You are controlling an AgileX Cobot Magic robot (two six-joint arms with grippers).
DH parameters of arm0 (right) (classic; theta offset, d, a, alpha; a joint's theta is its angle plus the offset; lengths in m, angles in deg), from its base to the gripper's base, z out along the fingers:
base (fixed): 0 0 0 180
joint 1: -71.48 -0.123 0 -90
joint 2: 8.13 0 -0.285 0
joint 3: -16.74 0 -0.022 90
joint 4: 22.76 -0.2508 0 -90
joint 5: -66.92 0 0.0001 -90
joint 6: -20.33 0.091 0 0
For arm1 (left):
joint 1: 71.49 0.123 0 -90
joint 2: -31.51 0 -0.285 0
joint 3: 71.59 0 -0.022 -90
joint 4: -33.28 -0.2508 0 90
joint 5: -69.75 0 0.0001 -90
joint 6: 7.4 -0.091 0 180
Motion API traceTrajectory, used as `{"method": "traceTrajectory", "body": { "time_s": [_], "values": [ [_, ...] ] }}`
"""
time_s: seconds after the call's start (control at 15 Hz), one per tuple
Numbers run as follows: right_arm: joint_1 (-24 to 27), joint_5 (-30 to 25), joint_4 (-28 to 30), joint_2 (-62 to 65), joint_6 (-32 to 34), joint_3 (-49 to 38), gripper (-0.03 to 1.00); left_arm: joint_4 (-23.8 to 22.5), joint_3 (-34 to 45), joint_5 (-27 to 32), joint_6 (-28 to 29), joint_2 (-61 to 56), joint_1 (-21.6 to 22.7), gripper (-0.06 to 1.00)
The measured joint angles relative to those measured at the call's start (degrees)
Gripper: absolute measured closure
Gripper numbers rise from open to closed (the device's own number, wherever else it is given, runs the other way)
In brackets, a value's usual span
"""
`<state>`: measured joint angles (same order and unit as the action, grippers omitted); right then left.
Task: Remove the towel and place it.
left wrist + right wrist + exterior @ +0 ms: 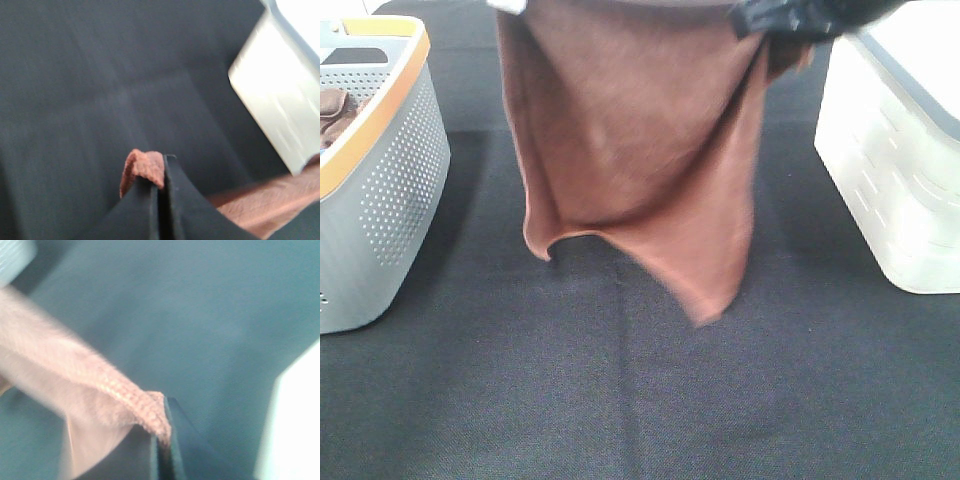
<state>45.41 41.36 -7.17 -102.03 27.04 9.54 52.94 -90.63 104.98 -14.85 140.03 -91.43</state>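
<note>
Left pincer [160,172] and right pincer [160,432] fully closed on towel [640,150] hem; thin bite may slip; hanging corner near white bin [900,170] could snag.

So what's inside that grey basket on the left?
A bit of brown cloth shows near the rim of the grey basket; its wall hides whatever lies deeper.

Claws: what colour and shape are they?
Both are matte black: left claw and right claw each have two flat, wedge-shaped fingers. No cables or markings show. From above, the right arm looks glossy black.
</note>
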Motion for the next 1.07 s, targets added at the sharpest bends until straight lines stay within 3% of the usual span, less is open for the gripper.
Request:
{"method": "traceTrajectory", "body": {
  "time_s": [0.33, 0.4, 0.8, 0.93, 1.07],
  "values": [
    [4.64, 3.90, 5.84, -11.97, -1.32, 12.66, 0.97, -0.17, 0.00, -20.05, 0.00, 4.18, 0.00, 0.94],
    [5.73, 5.44, 7.56, -15.30, -1.32, 16.84, 0.97, -0.34, 0.00, -26.87, -0.11, 6.25, 0.00, 0.94],
    [10.20, 22.00, 11.80, -23.89, -0.63, 25.21, 0.97, -3.61, 0.00, -53.69, -1.15, 15.99, -0.11, 0.94],
    [11.23, 24.06, 8.77, -26.59, 2.35, 25.27, 0.97, -3.84, 0.00, -57.18, -1.26, 19.94, -0.17, 0.94],
    [11.06, 14.61, 2.81, -28.71, 3.72, 25.27, 0.97, -3.78, 0.00, -47.50, -1.26, 22.52, -0.17, 0.94]
  ]
}}
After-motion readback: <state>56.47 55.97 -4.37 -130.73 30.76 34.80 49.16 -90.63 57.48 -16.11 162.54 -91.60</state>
